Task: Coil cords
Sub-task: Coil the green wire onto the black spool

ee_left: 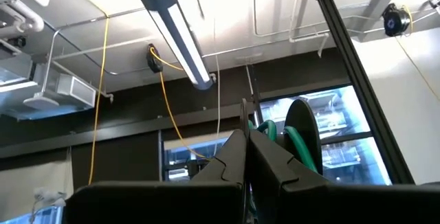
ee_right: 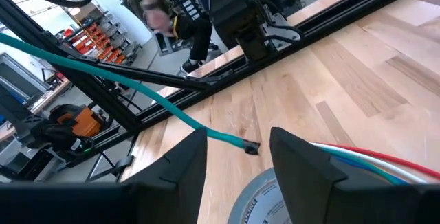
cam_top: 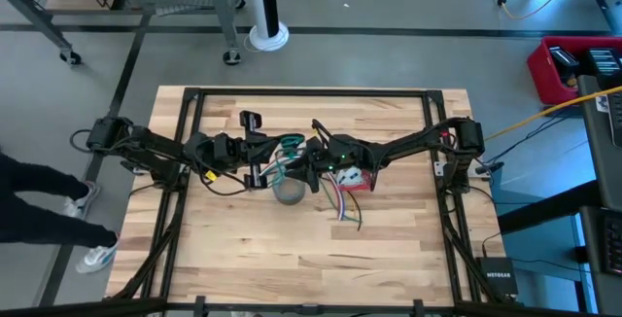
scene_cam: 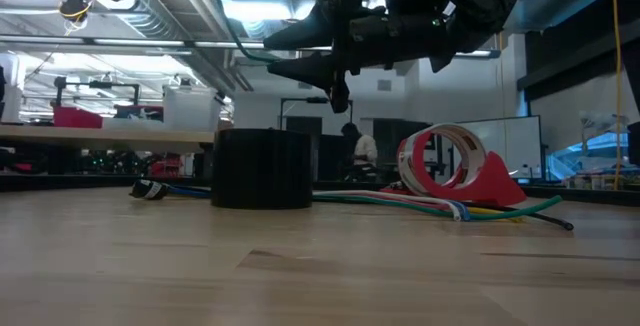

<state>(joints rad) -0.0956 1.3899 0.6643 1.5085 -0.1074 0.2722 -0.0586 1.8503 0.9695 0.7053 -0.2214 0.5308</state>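
Observation:
The thin green cord [cam_top: 290,145] is partly wound into loops above the table's middle, beside my left gripper [cam_top: 264,158]. That gripper is tipped upward and shut, with green loops [ee_left: 267,130] just past its fingertips [ee_left: 246,141]. One strand [ee_right: 137,90] runs slanting across the right wrist view. It ends in a small dark plug [ee_right: 251,148] that hangs free above the table. My right gripper [ee_right: 237,152] is open, with the plug showing between its fingertips and beyond them. It shows in the high view [cam_top: 313,158] close to the left gripper. My left gripper is shut on the green cord at its loops [ee_left: 265,129]. The fingers point up and away from the table. The place of contact is hidden behind the fingers, so I cannot tell which strand it has or how many. The cord is lifted clear of the table.
A grey tape roll [cam_top: 289,193] stands just below the grippers and shows dark in the low view [scene_cam: 262,169]. A red tape dispenser [cam_top: 356,179] and a bundle of coloured cords [cam_top: 346,206] lie to its right. A person's legs [cam_top: 49,210] are beside the table's left edge.

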